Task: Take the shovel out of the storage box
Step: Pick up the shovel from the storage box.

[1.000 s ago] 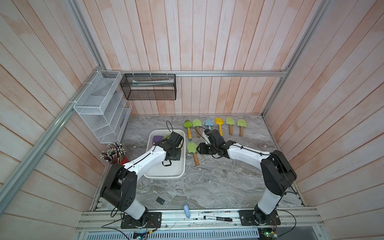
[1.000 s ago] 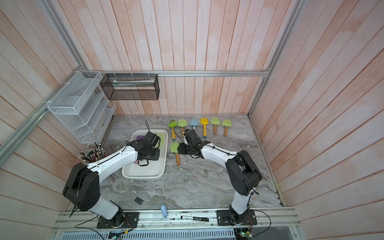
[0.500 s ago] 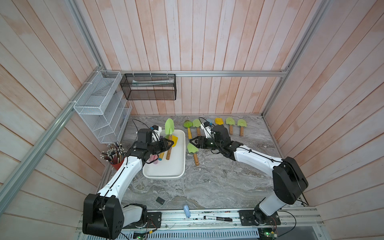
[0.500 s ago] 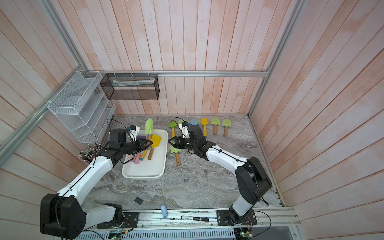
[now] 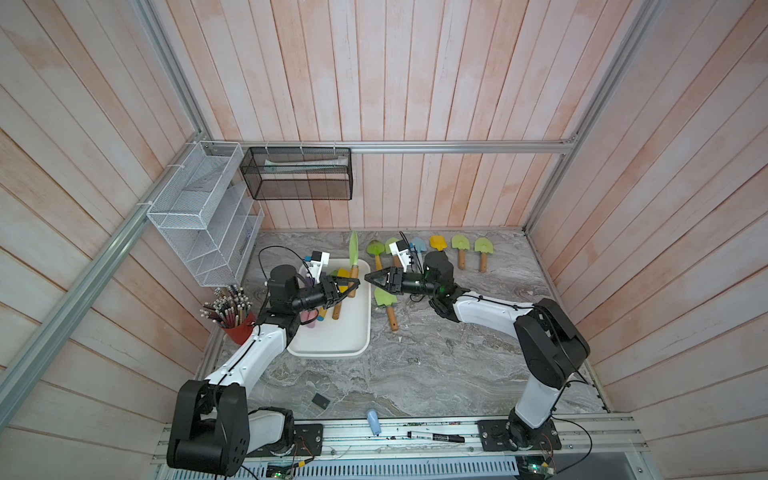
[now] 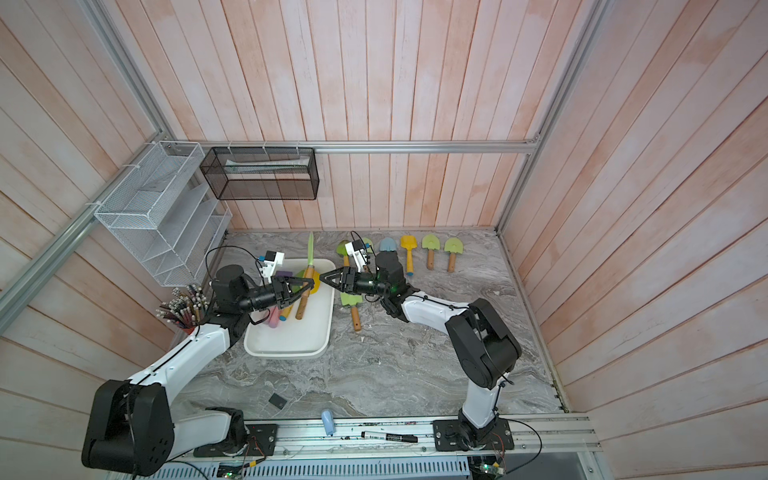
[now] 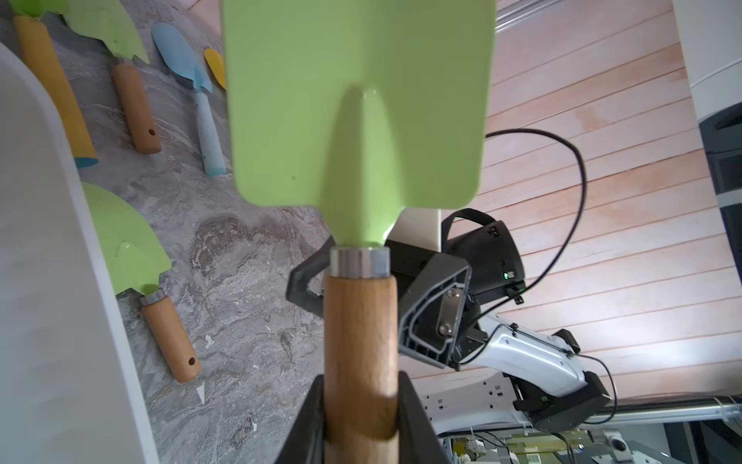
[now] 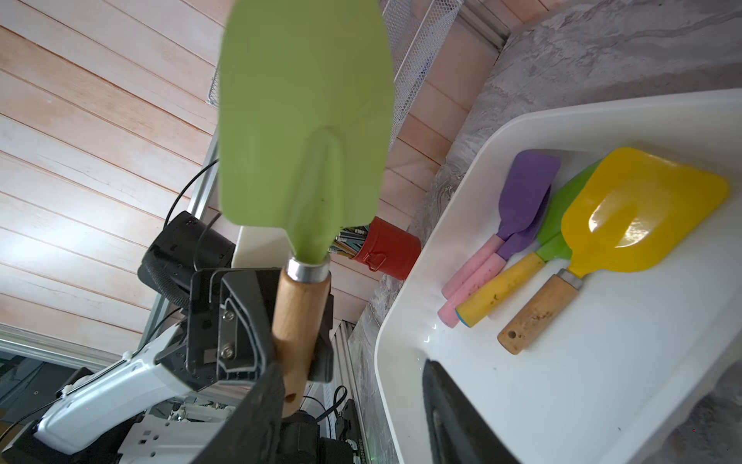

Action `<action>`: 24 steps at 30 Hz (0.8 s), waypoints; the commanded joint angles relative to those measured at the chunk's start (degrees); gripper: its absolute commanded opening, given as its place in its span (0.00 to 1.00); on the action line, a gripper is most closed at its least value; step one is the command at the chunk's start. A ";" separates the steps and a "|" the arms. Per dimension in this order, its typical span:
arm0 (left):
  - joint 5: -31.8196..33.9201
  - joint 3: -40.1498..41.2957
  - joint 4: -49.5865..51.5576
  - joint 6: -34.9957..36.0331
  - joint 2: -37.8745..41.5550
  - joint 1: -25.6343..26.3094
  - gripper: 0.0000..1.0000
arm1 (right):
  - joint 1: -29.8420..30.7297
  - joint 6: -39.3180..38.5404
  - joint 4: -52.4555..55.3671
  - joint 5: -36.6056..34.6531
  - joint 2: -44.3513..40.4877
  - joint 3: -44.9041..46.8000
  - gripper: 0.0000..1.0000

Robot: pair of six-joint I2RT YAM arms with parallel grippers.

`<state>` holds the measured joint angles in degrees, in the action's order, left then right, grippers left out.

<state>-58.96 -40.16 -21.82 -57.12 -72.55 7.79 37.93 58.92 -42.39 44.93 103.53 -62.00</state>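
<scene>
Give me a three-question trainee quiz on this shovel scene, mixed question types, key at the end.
1. True or false: the left gripper is shut on the wooden handle of the green shovel.
2. Multiple choice: on the right gripper, the jaws are (A) shut on a shovel, (B) open, (C) out of every view.
3. Fill in: lying in the storage box, the shovel with a wooden handle has a ____ blade.

Key: 1 true; 2 B; 3 yellow.
</scene>
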 commanded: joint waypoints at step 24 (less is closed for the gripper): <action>-3.57 0.65 -16.92 -8.24 -3.67 6.25 0.01 | 0.34 16.81 -29.03 8.31 5.25 -3.40 0.34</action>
<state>-61.52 -40.16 -35.38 -64.64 -75.68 13.58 37.95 73.97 -66.35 51.99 107.79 -63.53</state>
